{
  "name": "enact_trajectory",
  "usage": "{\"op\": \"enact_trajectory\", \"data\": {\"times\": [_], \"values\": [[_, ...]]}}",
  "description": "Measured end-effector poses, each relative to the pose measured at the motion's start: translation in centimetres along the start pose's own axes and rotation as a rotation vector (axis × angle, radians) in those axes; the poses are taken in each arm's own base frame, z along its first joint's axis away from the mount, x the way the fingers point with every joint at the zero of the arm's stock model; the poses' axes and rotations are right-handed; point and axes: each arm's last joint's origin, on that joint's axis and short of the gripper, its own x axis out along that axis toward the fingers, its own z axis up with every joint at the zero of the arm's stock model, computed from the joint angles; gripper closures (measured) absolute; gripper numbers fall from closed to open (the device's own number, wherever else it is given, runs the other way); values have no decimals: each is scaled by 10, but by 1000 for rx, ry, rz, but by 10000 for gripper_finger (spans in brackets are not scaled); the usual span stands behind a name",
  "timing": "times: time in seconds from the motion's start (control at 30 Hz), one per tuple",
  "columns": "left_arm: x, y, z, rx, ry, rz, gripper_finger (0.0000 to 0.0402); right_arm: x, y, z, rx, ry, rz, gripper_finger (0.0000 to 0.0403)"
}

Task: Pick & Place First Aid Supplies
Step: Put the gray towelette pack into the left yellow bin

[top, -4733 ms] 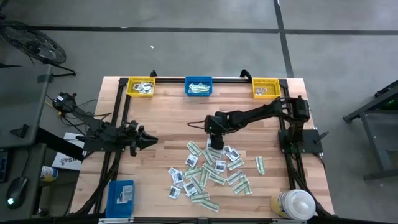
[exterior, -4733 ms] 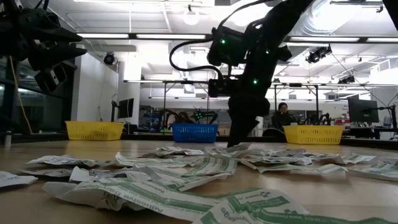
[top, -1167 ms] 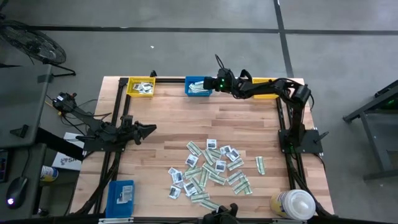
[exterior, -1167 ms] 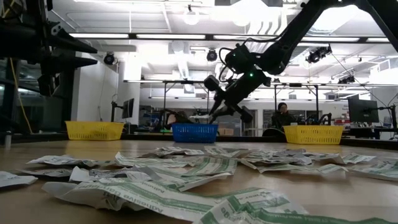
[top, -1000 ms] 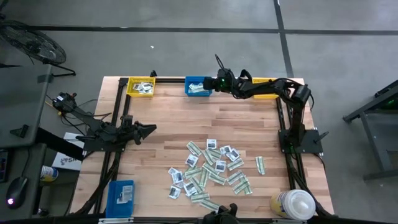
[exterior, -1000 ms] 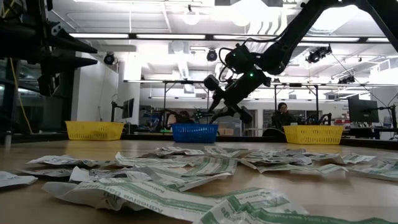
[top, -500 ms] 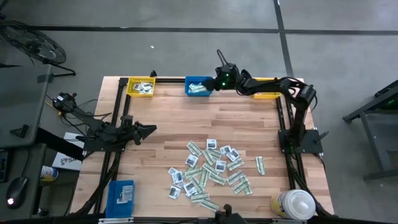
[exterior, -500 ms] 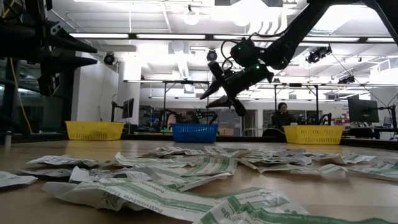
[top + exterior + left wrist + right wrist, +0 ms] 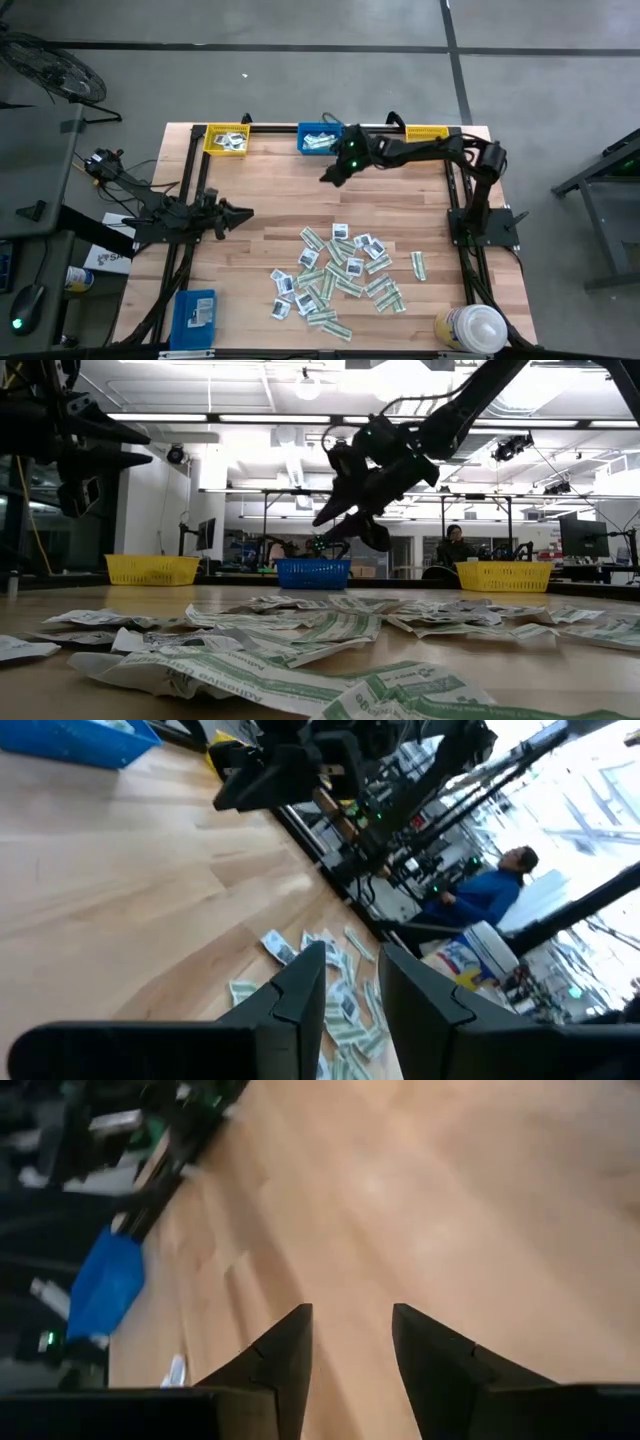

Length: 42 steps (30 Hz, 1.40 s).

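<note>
Near of the right gripper (image 9: 327,176), well apart from it, the first aid supplies (image 9: 340,276) lie heaped on the wooden counter (image 9: 270,200). That gripper hangs empty, fingers parted, with a bright workshop behind. It has left the blue bin (image 9: 318,139); the left gripper (image 9: 243,212) waits parted at left.

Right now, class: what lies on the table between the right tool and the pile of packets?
Nothing: in the high view only bare wood separates the right tool, open and empty, from the packets.
</note>
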Motion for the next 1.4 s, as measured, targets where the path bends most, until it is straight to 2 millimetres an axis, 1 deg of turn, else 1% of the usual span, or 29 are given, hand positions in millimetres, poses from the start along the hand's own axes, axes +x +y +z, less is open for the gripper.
{"op": "enact_trajectory", "data": {"times": [0.17, 0.3, 0.4, 0.63, 0.8, 0.97, 1.03, 1.13, 1.3, 1.4], "values": [[0, 1, -2, 17, 42, -10, 305, 16, 26, -20, -100, 63, 20, 269], [0, 2, -4, 33, 79, -15, 305, 27, 42, -43, -182, 139, -38, 269], [0, 3, -5, 42, 103, -21, 305, 34, 52, -62, -245, 201, -114, 269], [-1, 5, -8, 66, 149, -19, 305, 39, 69, -105, -389, 367, -280, 269], [-1, 6, -9, 74, 154, -12, 305, 41, 81, -127, -588, 439, -348, 269], [-1, 6, -9, 76, 156, -10, 305, 43, 91, -139, -792, 410, -458, 269], [-1, 6, -9, 76, 155, -10, 305, 43, 93, -140, -837, 402, -485, 269], [-1, 6, -9, 76, 156, -10, 305, 45, 90, -142, -834, 414, -485, 269], [-1, 6, -9, 76, 156, -11, 305, 52, 80, -142, -804, 446, -475, 269], [-1, 6, -9, 77, 160, -12, 305, 57, 73, -142, -756, 461, -474, 269]]}}
